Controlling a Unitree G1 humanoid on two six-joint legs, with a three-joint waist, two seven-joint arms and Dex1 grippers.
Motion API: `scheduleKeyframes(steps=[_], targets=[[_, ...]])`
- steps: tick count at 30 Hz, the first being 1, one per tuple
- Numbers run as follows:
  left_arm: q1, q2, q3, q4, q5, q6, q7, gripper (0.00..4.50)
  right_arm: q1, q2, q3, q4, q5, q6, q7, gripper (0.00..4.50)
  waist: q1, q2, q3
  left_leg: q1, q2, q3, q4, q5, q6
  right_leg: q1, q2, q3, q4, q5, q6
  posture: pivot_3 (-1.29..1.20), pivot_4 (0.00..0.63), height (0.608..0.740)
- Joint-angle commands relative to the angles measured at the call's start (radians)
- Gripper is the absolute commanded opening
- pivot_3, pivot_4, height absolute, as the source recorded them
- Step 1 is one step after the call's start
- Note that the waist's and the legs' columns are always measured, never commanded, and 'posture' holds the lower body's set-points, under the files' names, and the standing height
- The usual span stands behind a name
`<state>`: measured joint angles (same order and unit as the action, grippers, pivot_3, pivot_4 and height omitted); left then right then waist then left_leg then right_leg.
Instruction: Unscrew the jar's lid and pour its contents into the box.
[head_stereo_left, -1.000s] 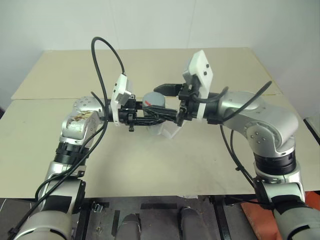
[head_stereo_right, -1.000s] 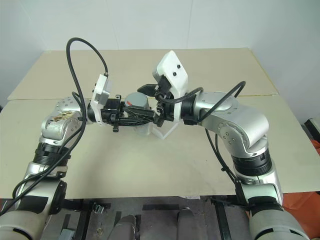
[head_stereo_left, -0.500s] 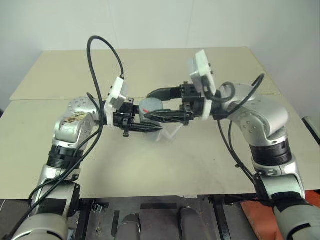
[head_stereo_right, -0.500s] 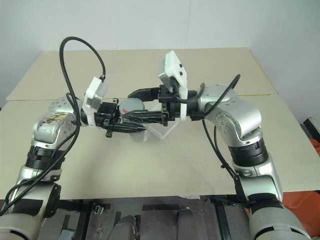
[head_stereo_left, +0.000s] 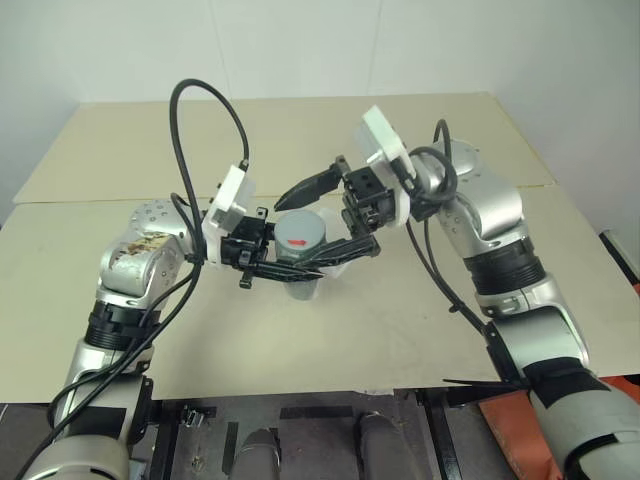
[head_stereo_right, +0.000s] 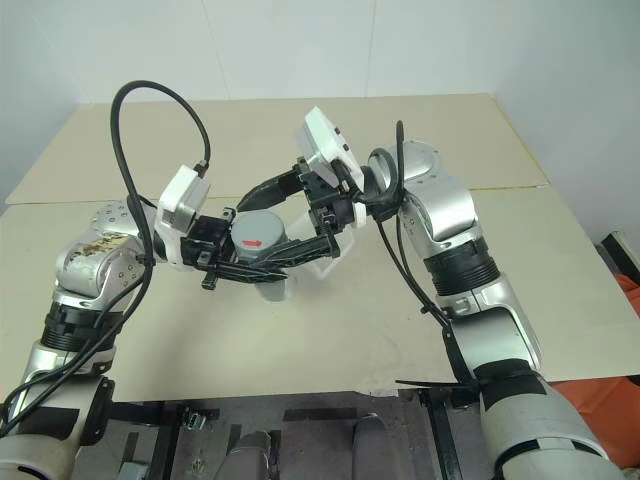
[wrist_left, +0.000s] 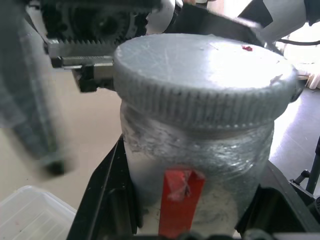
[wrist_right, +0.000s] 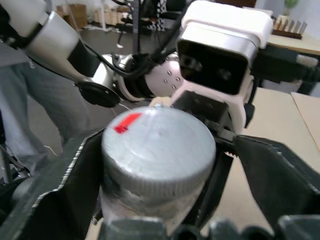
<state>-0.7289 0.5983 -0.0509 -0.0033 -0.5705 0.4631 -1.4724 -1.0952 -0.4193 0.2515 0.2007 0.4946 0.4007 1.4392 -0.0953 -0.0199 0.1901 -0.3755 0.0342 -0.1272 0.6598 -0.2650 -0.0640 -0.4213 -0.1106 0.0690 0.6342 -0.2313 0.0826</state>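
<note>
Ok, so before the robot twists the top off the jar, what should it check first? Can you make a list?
1. Jar held firmly by the left gripper: ok, its fingers are clamped on the jar's body.
2. Lid still on the jar: ok, it sits flat on top.
3. Right gripper lined up with the lid: ok, one finger on each side.
4. Right gripper gripping the lid: not ok, its fingers stand open, apart from the rim.
5. Jar upright so nothing spills: ok, lid faces up.
6. Box ready below: cannot tell, just a corner shows.
</note>
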Motion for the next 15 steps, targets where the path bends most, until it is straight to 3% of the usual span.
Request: scheduleKeyframes(steps=[1, 8, 15], targets=[[0.021, 0.043, 0.064, -0.023, -0.029, -0.001, 0.013, 1.92, 0.052, -0.064, -0.112, -0.137, 0.035, 0.099, -0.115, 4.43, 0.0, 0.0, 0.0, 0.0, 0.0, 0.0, 0.0, 0.0, 0.0, 0.0, 0.0, 0.0, 0.001, 0.0, 0.0, 0.0, 0.15, 0.74], [0.042, 0.044, 0.104, 0.046, 0.005, -0.028, 0.114, 1.92, 0.206, -0.156, -0.219, -0.421, 0.103, 0.287, -0.313, 4.43, 0.003, 0.0, 0.0, 0.0, 0.0, 0.0, 0.0, 0.0, 0.001, 0.0, 0.0, 0.0, 0.005, 0.0, 0.0, 0.0, 0.15, 0.74], [0.004, -0.03, 0.056, 0.107, 0.051, -0.063, 0.172, 1.92, 0.227, -0.094, -0.215, -0.603, 0.118, 0.431, -0.582, 4.43, 0.0, 0.0, 0.0, 0.0, 0.0, 0.0, 0.0, 0.0, 0.001, -0.001, 0.0, 0.0, 0.006, 0.0, 0.0, 0.0, 0.15, 0.74]])
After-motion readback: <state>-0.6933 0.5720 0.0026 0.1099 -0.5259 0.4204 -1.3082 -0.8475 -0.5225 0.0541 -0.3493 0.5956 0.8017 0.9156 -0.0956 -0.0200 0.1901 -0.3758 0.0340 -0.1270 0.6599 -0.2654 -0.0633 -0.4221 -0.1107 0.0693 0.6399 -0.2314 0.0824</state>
